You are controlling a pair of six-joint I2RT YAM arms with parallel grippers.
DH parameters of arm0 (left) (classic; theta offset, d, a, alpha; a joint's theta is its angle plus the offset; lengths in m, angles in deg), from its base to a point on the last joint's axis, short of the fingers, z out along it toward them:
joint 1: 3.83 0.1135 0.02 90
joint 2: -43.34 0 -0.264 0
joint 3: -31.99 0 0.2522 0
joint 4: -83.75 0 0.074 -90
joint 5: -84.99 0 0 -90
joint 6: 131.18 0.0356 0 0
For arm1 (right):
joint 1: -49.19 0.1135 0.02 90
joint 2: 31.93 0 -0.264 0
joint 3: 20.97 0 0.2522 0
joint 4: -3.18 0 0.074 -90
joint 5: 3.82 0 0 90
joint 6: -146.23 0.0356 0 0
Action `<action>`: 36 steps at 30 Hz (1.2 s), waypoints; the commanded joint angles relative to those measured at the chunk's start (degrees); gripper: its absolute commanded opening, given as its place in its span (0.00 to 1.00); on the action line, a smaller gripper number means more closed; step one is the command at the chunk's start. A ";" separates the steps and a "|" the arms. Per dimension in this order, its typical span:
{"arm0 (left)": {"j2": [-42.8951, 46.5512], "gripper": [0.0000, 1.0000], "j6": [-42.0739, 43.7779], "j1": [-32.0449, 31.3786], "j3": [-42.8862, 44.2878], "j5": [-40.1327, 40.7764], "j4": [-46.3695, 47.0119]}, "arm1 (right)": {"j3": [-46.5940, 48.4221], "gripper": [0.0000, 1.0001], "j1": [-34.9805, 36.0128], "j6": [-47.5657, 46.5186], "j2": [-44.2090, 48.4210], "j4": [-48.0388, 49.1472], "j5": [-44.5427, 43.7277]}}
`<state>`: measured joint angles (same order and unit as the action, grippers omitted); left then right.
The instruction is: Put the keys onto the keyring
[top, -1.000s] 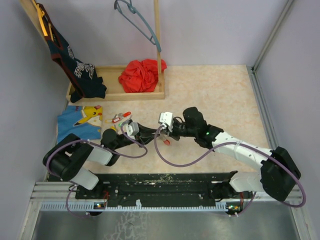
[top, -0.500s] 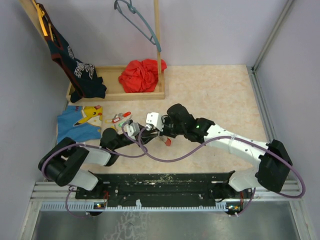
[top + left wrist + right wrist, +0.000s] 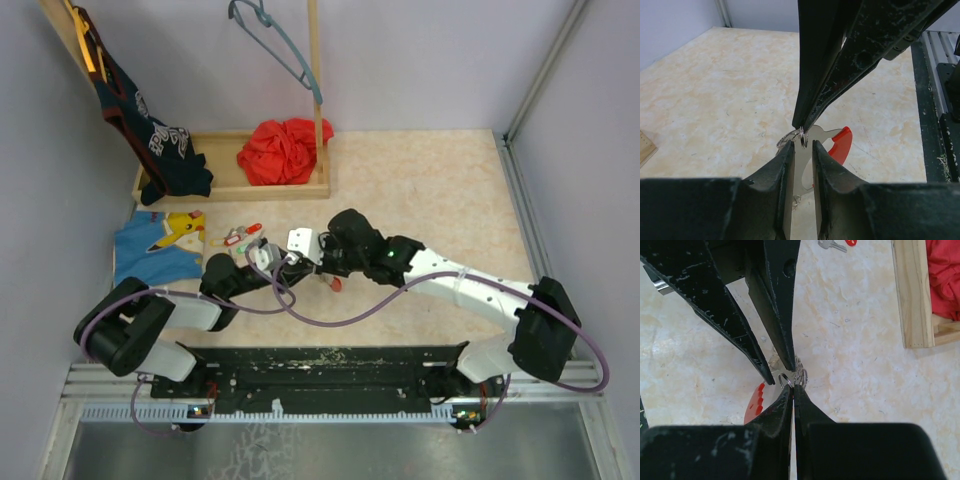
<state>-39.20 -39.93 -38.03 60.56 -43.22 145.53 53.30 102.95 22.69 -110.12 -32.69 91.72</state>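
Keyring (image 3: 803, 137) in the tight pinch of the right hand (image 3: 793, 388), fingertips nearly touching.

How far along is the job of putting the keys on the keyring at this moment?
Done: nothing looks threaded yet. In hand: the right gripper pinches a small metal ring, while the left gripper flanks a pale, flat red-ended piece just below it; whether it clamps that piece is unclear. Left: the loose keys lie beside the blue cloth, waiting to go on.
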 commanded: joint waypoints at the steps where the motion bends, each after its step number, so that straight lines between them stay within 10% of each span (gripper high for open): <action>1: -0.51 0.26 -1.11 0.10 1.36 -1.33 1.44 | 2.24 0.00 1.06 -0.41 -1.07 -0.51 -1.00; 13: -1.38 0.01 -1.27 0.10 2.27 -1.51 0.83 | 2.34 0.00 1.39 1.83 -1.19 0.79 -0.09; 36: -5.56 0.00 -5.20 0.27 -1.93 3.13 16.44 | -13.70 0.22 -4.56 15.15 7.31 19.74 1.24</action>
<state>-43.99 -43.86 -37.92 59.05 -40.54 156.55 39.59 98.40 35.09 -102.36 -20.15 88.01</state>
